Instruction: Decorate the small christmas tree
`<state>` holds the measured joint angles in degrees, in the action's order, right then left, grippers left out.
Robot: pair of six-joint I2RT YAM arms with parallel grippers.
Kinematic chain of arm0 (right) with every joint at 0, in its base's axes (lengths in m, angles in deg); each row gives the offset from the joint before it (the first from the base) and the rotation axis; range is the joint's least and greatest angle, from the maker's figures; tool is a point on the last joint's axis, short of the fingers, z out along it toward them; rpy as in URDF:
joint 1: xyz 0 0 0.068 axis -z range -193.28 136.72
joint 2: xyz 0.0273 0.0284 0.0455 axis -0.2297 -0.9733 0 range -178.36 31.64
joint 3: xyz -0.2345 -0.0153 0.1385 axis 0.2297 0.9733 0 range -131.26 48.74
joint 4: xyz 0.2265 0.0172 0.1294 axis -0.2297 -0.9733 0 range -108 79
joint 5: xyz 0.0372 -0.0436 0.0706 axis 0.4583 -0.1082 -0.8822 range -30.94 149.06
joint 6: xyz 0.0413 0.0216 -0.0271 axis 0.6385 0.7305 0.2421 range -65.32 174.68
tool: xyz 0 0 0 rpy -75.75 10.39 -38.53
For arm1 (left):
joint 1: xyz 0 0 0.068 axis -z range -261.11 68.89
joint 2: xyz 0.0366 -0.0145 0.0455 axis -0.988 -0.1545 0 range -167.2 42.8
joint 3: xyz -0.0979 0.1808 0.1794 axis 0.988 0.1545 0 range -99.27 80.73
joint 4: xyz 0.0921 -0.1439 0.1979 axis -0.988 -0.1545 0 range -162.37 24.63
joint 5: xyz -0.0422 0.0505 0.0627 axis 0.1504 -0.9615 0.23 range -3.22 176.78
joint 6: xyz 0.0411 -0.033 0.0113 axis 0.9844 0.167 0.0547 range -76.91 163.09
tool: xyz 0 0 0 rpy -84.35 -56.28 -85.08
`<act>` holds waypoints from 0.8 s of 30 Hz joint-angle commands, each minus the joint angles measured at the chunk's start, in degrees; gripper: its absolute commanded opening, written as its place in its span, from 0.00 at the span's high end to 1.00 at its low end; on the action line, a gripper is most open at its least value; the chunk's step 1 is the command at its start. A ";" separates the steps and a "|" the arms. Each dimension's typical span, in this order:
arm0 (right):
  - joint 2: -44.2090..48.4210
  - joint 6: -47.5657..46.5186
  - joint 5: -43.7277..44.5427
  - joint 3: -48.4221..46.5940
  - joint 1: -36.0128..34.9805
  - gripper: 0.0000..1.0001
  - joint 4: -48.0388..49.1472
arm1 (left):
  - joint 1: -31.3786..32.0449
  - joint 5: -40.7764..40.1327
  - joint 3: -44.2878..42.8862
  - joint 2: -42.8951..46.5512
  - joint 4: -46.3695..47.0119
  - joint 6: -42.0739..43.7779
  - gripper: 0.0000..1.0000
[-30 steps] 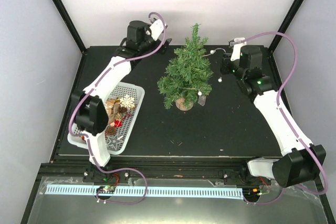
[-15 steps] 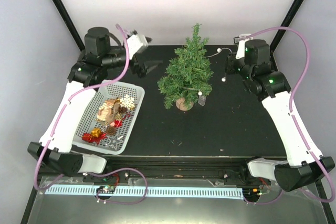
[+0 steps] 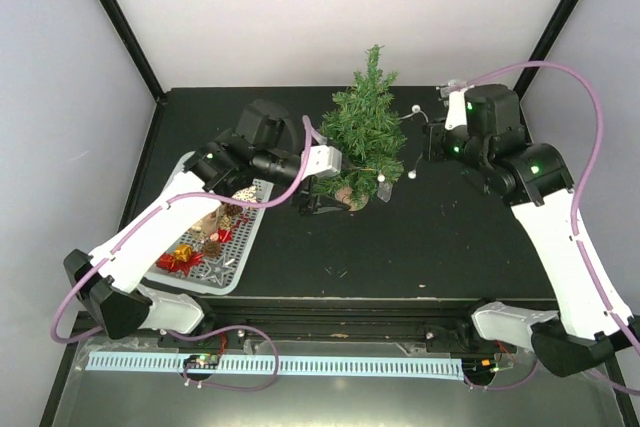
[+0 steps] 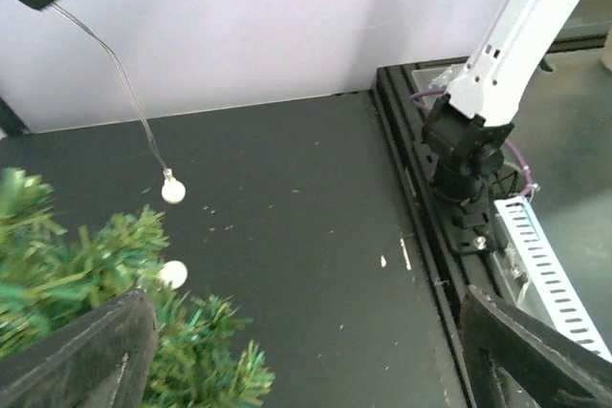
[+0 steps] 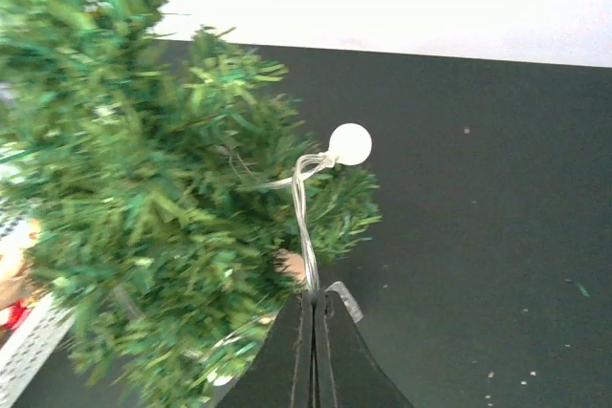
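Swung left gripper (image 3: 320, 197) in beside the small christmas tree (image 3: 360, 137), jaws spread | right gripper (image 5: 314, 298) pinched the beaded wire (image 5: 304, 226) | I judged it best to ease wire onto branches without tugging.

Bright, even overhead light, white back wall (image 3: 250, 7) almost washed out, faint soft shadows on the matte black table (image 3: 450, 237), top view sharp, tree (image 5: 124, 198) blurred close to the right wrist camera, wire (image 5: 304, 226) and white bead (image 5: 350, 143) crisp, dark fingers (image 4: 76, 360) in the left wrist view's lower corners out of focus

No legible text, label, brand, number or sign on anything.
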<state>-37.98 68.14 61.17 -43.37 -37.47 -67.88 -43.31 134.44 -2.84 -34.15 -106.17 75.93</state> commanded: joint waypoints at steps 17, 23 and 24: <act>9.60 8.44 -19.53 4.85 -0.34 0.99 5.27 | 9.74 -5.16 -0.49 -10.81 25.63 -16.26 0.15; 10.76 9.28 -20.33 6.52 -0.36 0.99 6.90 | 11.12 -9.01 -3.14 -14.94 27.25 -17.72 0.14; 10.97 9.27 -20.38 6.65 -0.32 0.99 6.95 | 11.25 -10.19 -3.50 -15.37 27.26 -17.72 0.13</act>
<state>-28.41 76.27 42.59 -37.54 -37.62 -63.46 -32.86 128.54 -2.75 -47.68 -81.80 60.11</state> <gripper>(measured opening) 0.014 0.858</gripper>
